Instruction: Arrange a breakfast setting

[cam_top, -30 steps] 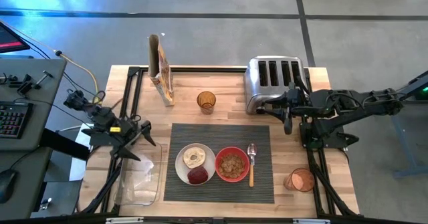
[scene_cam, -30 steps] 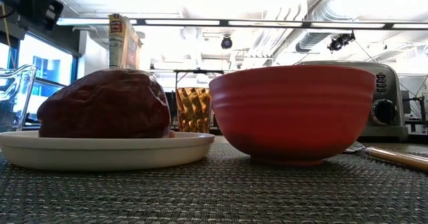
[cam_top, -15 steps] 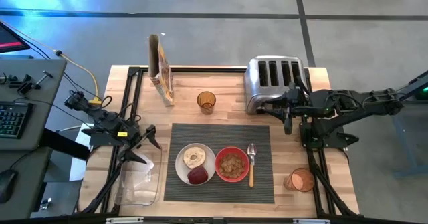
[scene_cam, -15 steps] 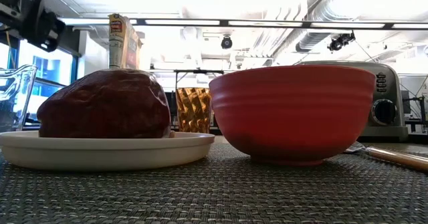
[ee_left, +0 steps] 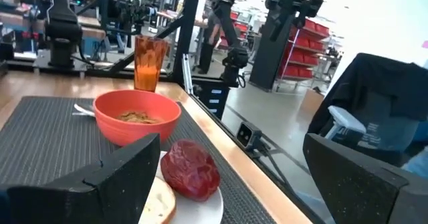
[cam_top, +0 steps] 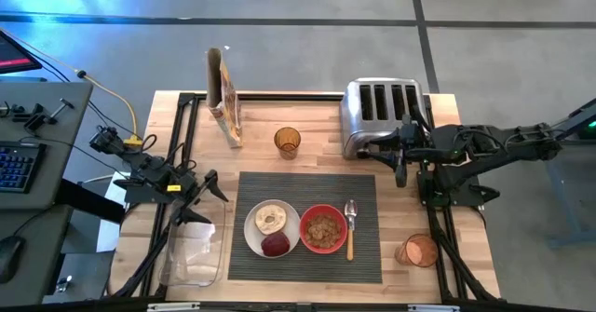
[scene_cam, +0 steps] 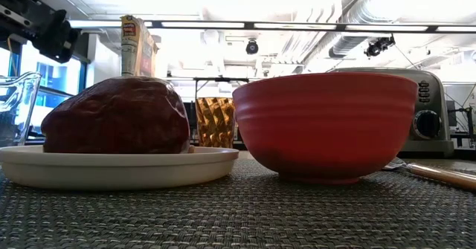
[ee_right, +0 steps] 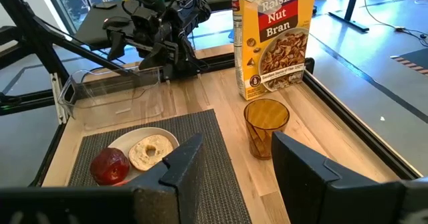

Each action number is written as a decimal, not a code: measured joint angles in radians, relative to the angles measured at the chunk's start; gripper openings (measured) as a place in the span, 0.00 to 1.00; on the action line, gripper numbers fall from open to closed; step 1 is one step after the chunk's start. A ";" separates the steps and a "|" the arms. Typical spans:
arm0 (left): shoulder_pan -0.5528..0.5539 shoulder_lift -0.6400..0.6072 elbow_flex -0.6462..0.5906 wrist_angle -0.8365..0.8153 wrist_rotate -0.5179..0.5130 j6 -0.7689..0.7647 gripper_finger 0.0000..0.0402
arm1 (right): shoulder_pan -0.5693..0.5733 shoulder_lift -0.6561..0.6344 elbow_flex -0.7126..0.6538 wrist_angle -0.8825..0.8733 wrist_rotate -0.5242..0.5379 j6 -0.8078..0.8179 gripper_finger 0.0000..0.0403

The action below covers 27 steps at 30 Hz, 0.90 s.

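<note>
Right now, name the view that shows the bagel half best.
The high view: the bagel half lies whole on the white plate. The right wrist view shows it slanted, the left wrist view only an edge; in the low view the dark red fruit hides it.

Light: bright, overhead strips (glaring, low view) | shadows: soft

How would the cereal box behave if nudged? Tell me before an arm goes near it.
The cereal box stands upright on a narrow base, so it would probably tip rather than slide. Its top looks opened, so it may be partly empty, light, and could spill. The amber glass beside it might get knocked.
</note>
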 joint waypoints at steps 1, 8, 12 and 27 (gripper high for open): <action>0.000 0.000 0.000 0.000 0.000 0.009 0.89 | 0.000 0.000 0.000 0.000 0.000 0.000 0.38; 0.000 0.000 0.000 0.000 0.000 0.016 0.89 | 0.000 0.000 0.000 0.000 0.000 0.000 0.38; 0.000 0.000 0.001 0.000 0.000 0.016 0.89 | 0.000 0.000 0.000 0.000 0.000 0.000 0.38; -0.001 0.000 0.001 0.000 0.000 0.016 0.89 | 0.000 0.000 0.000 0.000 0.000 0.000 0.38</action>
